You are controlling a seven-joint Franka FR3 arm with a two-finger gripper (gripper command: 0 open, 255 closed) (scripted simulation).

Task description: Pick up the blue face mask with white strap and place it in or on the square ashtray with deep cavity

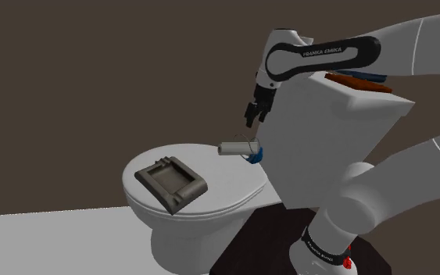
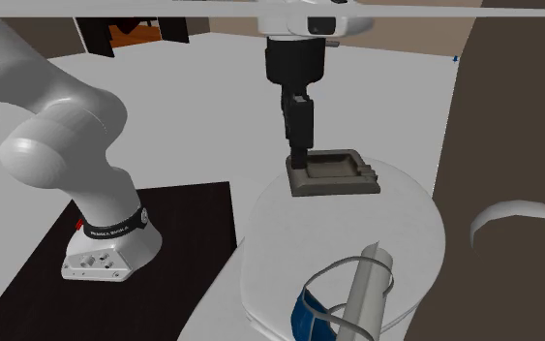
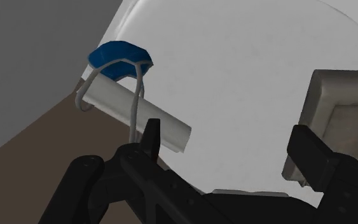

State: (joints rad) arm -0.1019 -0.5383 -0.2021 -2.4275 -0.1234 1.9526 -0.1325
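a: what is the gripper (image 3: 228, 135) doing?
b: it's open. in the wrist view the two black fingers (image 3: 149, 137) stand well apart, with only toilet lid (image 3: 247, 70) and a tube's end between them. nothing is held.
a: and the blue face mask (image 3: 120, 56)?
b: it lies at the lid's back edge, just beside the tank (image 1: 335, 141), not in the ashtray. its white strap (image 3: 135, 95) loops over a pale grey tube (image 3: 139, 118) lying against it. in the shoulder view the gripper hangs just above the two.
a: what's hard to see?
b: in the second exterior view the bottom edge cuts off the mask and tube. in the shoulder view the mask is a small blue patch half behind the tube. the square ashtray (image 1: 171, 183) sits flat nearer the lid's front, well apart from the mask. in the wrist view a finger and the frame edge hide most of it. a brown and blue thing (image 1: 359, 80) lies on the tank, partly behind the arm (image 1: 327, 51). i can't tell what it is.
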